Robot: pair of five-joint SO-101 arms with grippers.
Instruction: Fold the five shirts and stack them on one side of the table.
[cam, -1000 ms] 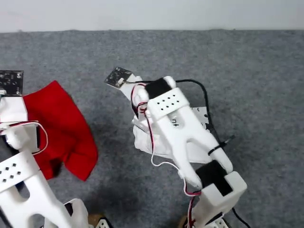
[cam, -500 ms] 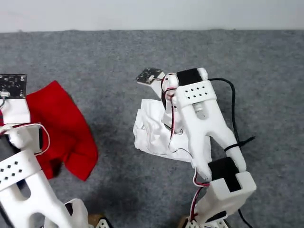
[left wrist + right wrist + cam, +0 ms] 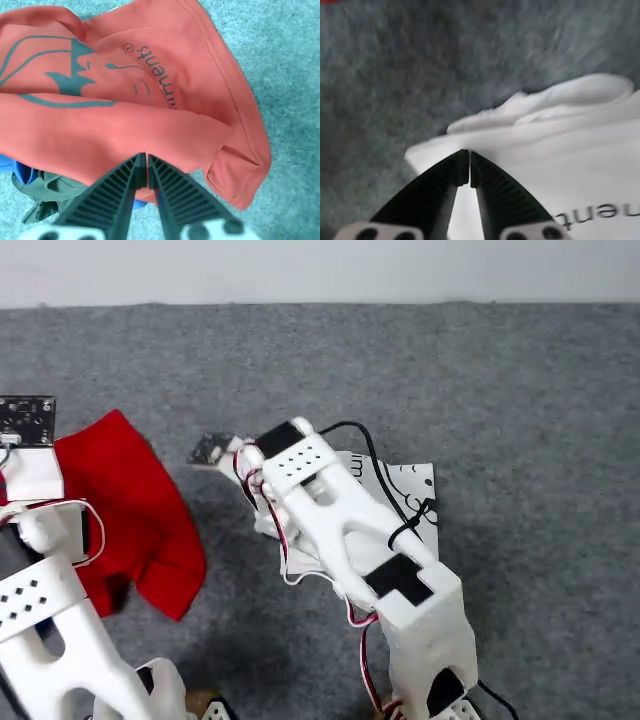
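The right hand (image 3: 469,155) is pressed together at the white shirt (image 3: 570,150) edge, the left hand (image 3: 146,160) likewise over the red shirt (image 3: 150,75); a slipped edge could bunch up

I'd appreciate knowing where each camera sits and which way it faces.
High view: fixed overhead, looking down on the grey carpeted table; white left arm and right arm show.
Left wrist view: on the left arm, facing the red printed shirt past the shut left gripper.
Right wrist view: on the right arm, facing the white printed shirt's edge past the shut right gripper.
Shared: the high view also shows both shirts.
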